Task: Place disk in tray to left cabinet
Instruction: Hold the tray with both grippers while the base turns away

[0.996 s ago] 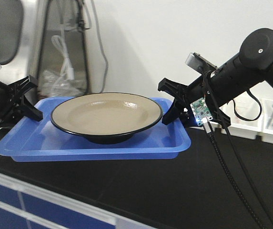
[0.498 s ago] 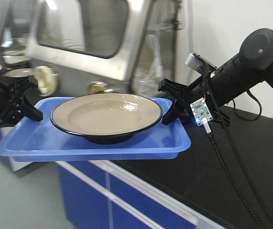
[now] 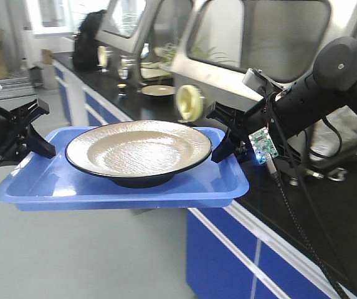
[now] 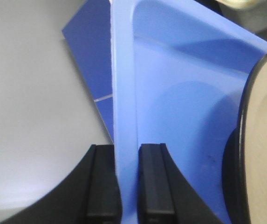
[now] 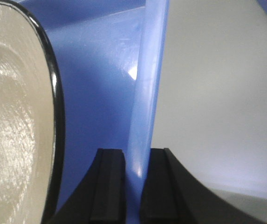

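Note:
The blue tray (image 3: 53,184) hangs in the air between my two grippers, level, with the tan disk (image 3: 138,148) resting at its middle. My left gripper (image 3: 39,144) is shut on the tray's left rim; the left wrist view shows the rim (image 4: 124,116) clamped between both fingers, with the disk's black edge (image 4: 245,107) at the right. My right gripper (image 3: 225,146) is shut on the tray's right rim; the right wrist view shows that rim (image 5: 145,116) between the fingers and the disk (image 5: 12,121) at the left. The left cabinet is out of view.
A black lab counter (image 3: 328,212) with blue cabinet fronts (image 3: 228,255) runs along the right and away to the back left. Glove boxes with windows (image 3: 271,31) stand on it. A second plate (image 3: 157,90) lies on the far counter. Grey floor (image 3: 72,255) lies below the tray.
The background has swung right behind the tray: the counter that lay under it is now to the right, and floor is below. Both grippers keep the same hold on the tray.

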Available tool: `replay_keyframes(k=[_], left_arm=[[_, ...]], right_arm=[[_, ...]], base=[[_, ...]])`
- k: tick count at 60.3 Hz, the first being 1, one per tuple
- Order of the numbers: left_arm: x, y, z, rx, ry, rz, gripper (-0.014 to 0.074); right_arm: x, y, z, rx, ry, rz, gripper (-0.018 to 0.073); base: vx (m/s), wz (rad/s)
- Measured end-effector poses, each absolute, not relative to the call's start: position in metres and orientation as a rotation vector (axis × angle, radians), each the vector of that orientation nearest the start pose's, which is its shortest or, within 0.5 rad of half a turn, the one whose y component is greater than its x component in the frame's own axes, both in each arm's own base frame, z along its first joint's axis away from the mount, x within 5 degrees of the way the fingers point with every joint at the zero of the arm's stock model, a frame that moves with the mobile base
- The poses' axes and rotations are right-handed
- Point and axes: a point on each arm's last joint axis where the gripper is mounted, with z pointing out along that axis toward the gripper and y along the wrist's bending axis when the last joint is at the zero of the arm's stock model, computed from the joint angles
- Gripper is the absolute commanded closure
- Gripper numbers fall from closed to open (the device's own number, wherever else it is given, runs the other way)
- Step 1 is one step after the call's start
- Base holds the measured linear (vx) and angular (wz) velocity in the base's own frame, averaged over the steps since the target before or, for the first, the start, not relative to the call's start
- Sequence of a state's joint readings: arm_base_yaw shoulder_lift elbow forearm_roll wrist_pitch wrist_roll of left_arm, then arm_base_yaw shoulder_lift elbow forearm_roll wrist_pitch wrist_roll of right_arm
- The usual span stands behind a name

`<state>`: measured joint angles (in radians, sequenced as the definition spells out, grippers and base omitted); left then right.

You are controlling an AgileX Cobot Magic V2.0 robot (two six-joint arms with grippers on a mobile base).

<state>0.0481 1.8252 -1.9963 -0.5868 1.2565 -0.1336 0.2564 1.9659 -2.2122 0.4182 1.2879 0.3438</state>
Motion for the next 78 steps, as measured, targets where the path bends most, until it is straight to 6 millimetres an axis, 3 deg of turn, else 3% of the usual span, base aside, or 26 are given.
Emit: replay_keyframes(k=[43, 78], left_arm=[[0.3926, -0.0291, 0.4094, -0.248, 2.478, -0.815, 0.0598], [0.3927, -0.029, 0.4093, -0.248, 2.478, -0.814, 0.0598]], right_arm=[[0.4013, 0.1419, 0.4044, 0.097, 2.573, 0.789, 0.0561], [0.4012, 0.142, 0.4045, 0.096, 2.573, 0.791, 0.0561]], base=[[0.22, 0.45], [0.37, 0.24]])
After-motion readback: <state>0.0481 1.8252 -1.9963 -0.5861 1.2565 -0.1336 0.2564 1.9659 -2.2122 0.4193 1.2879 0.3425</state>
